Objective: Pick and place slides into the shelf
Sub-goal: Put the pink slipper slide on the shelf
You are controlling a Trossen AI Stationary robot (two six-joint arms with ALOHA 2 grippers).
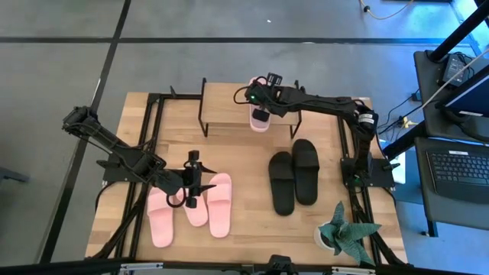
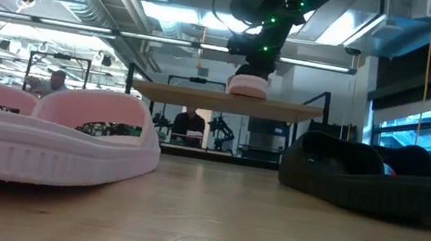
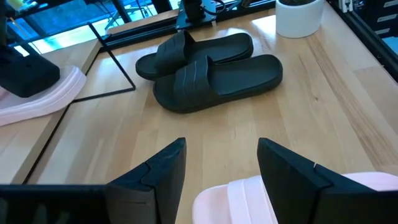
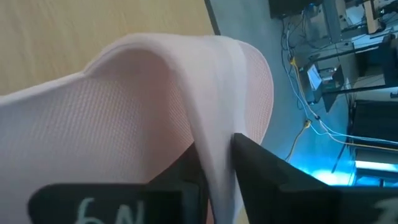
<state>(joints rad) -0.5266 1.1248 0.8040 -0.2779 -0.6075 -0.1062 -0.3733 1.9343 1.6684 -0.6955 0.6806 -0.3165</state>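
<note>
A light pink slide (image 1: 260,120) lies on the right part of the shelf's wooden top board (image 1: 225,107), sole down, with my right gripper (image 1: 260,103) shut on its strap. The low view shows this slide (image 2: 248,86) flat on the board (image 2: 202,97). Three more pink slides (image 1: 220,202) lie on the table at the near left. My left gripper (image 3: 221,168) hovers open above them, touching nothing. A black pair (image 1: 294,177) lies side by side right of centre. My right gripper pinches the side edge of the pink slide's strap (image 4: 214,163) between its two fingers (image 4: 280,186). The fingers come slanting down from the table's far right side. The slide rests with its sole on the shelf's top board.
A potted plant in a white pot (image 1: 338,233) stands at the near right corner. Black frame bars (image 1: 153,122) run along the table's left and right sides. Bare wood lies between the pink slides and the black pair (image 3: 211,71).
</note>
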